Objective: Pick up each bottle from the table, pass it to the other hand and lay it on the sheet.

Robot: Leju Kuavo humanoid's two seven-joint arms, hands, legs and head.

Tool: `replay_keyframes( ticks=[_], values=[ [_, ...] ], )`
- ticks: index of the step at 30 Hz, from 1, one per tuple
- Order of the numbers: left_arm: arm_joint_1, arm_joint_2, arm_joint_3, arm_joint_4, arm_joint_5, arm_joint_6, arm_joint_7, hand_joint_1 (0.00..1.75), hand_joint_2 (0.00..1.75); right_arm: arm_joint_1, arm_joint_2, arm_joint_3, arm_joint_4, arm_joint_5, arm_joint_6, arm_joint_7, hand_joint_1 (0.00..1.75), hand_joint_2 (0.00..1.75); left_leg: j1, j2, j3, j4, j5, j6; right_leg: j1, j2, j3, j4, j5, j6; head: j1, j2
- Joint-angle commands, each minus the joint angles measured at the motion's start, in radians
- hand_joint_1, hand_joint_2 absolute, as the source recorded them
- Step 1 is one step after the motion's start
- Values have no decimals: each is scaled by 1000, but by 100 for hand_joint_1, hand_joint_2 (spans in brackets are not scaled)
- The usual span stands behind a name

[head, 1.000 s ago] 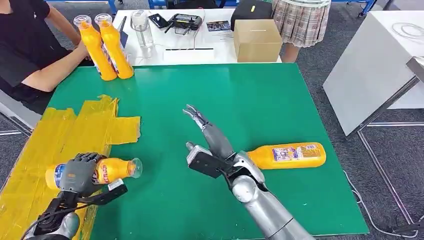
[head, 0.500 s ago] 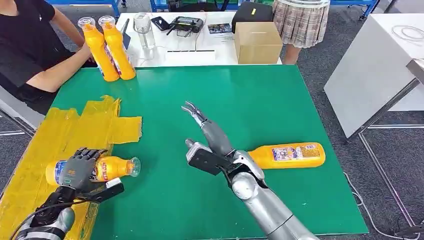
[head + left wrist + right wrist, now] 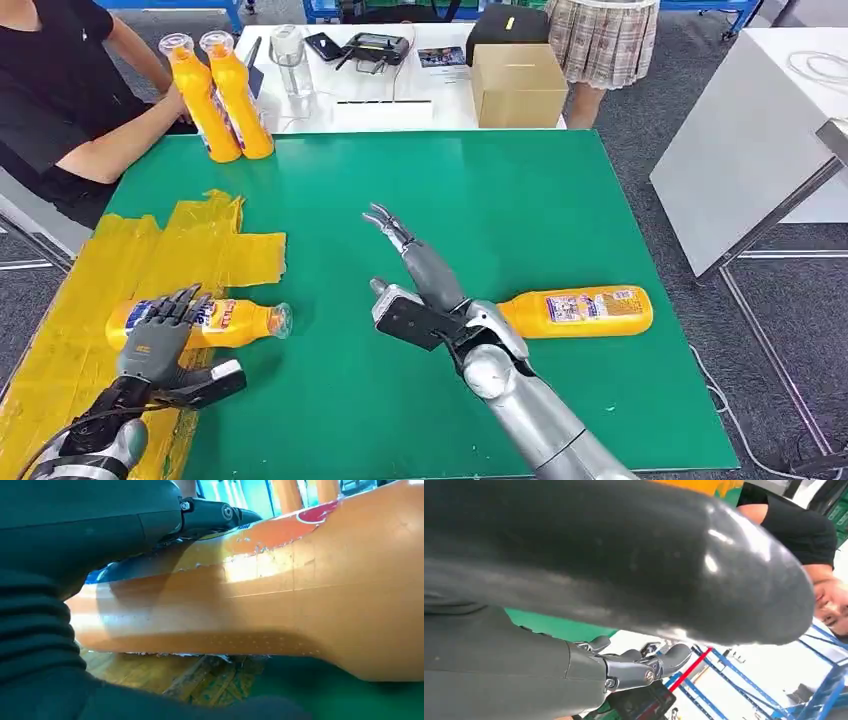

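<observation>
Your left hand (image 3: 155,340) has its fingers spread and holds nothing; its fingertips rest over or just above one bottle (image 3: 215,322), and you can't tell from the head view whether they touch. That bottle lies on its side on the yellow sheet (image 3: 120,265), cap end poking past the sheet's edge onto the green surface (image 3: 520,210), so this one looks delivered.

What matters for your coming move is the other bottle (image 3: 580,310). It lies just beside and behind your right hand (image 3: 420,290), on the far side from your left hand, long axis running straight away from the wrist, its near end hidden behind it. Your right hand is open and empty, fingers pointing off across the surface, not at the bottle. It's by far the nearer hand, so you'd likely turn it back toward the bottle.
</observation>
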Motion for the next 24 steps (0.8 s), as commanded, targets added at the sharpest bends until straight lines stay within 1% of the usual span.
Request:
replay_keyframes(
  ticks=[1,5,8,12,14,16,18,22,24],
  values=[
    [16,10,-45,60,27,-23,-22,0,0,-46,-14,17,61,-3,5,1,0,0,-1,1,0,-1,1,1,0,1,0,0,1,0,0,0],
    [21,3,-27,41,82,-25,-57,0,0,-47,-13,16,64,-3,7,1,0,0,-1,2,0,-1,2,1,-1,2,-1,0,1,0,0,0],
    [33,-29,26,-27,198,-37,-126,0,0,-38,-14,10,59,-2,4,0,0,0,-1,1,0,-1,2,1,-1,2,-1,0,1,0,0,0],
    [38,-29,28,-49,201,-44,-125,0,0,-35,-15,10,56,-2,3,0,0,0,-1,1,-1,-1,2,1,-1,1,-1,0,1,0,0,0],
    [46,-55,83,-111,342,-81,-203,0,0,-30,-15,6,51,3,-1,-1,0,0,0,0,-1,0,2,1,0,0,-1,0,0,0,0,0],
    [57,-70,126,-191,425,-124,-243,0,0,-24,-17,1,43,6,-2,-1,0,0,0,0,-2,0,2,1,0,0,-2,0,0,0,0,0],
    [58,-100,192,-276,582,-199,-310,0,0,-21,-14,-3,41,11,-3,-3,0,0,0,-1,-3,0,2,1,0,-1,-3,0,0,0,0,0],
    [34,-168,294,-366,758,-302,-360,0,0,-20,-4,-5,47,20,-3,-4,0,0,1,-2,-6,1,2,1,1,-1,-6,0,0,0,0,0],
    [15,-195,327,-380,870,-393,-367,0,0,-21,-1,-5,53,24,-5,-5,0,0,0,-2,-6,1,1,1,1,-2,-6,0,0,0,0,0]
  ],
)
